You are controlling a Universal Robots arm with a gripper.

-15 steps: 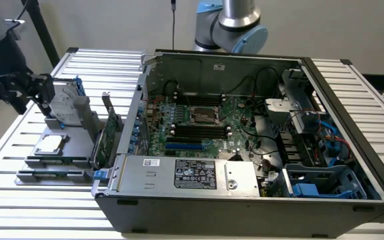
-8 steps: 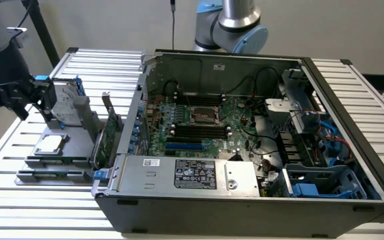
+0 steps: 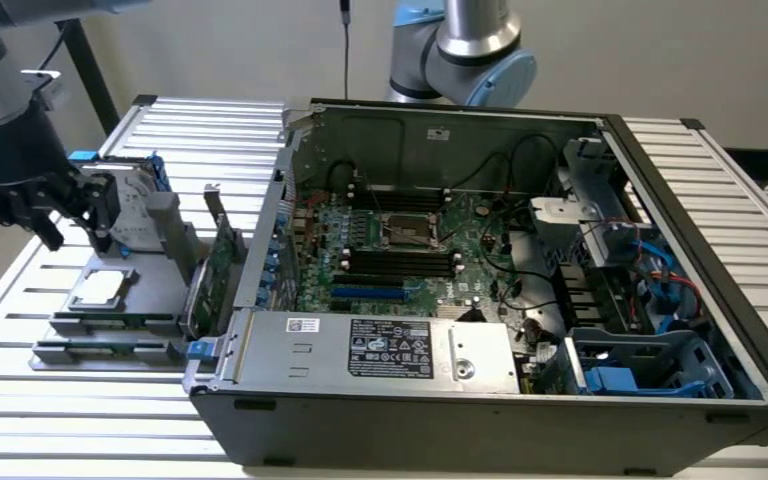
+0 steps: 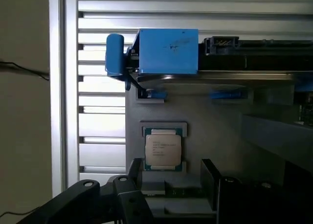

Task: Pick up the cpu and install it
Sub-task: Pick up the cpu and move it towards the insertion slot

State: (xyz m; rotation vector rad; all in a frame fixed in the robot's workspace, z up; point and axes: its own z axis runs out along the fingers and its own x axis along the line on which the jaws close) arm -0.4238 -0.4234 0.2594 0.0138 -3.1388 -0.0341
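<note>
**Clerk:** Item one, the gripper?
**Checker:** Gripper (image 3: pixel 75 240) (image 4: pixel 171 179), black, at the upper part of the exterior view's left. It hangs over the grey fixture (image 3: pixel 157 290) (image 4: pixel 215 131). The fingers (image 4: pixel 134 172) are spread apart, pinching nothing.

**Clerk:** Item two, the cpu?
**Checker:** Cpu (image 3: pixel 101 288) (image 4: pixel 163 151), a silver square lying flat in its recess on the fixture. It sits below the gripper and apart from it. In the wrist view the two fingertips stand either side of its near edge.

**Clerk:** Others on the fixture?
**Checker:** Hard drive in a blue frame (image 3: pixel 131 195) (image 4: pixel 168 50), standing on edge behind the cpu. Green memory sticks (image 3: pixel 111 323), standing on edge in front of it.

**Clerk:** Remaining stock?
**Checker:** Open computer case (image 3: pixel 678 250), filling the centre and the exterior view's right, with the motherboard (image 3: pixel 411 255) exposed. All of it rests on a slatted metal table (image 3: pixel 37 400).
</note>
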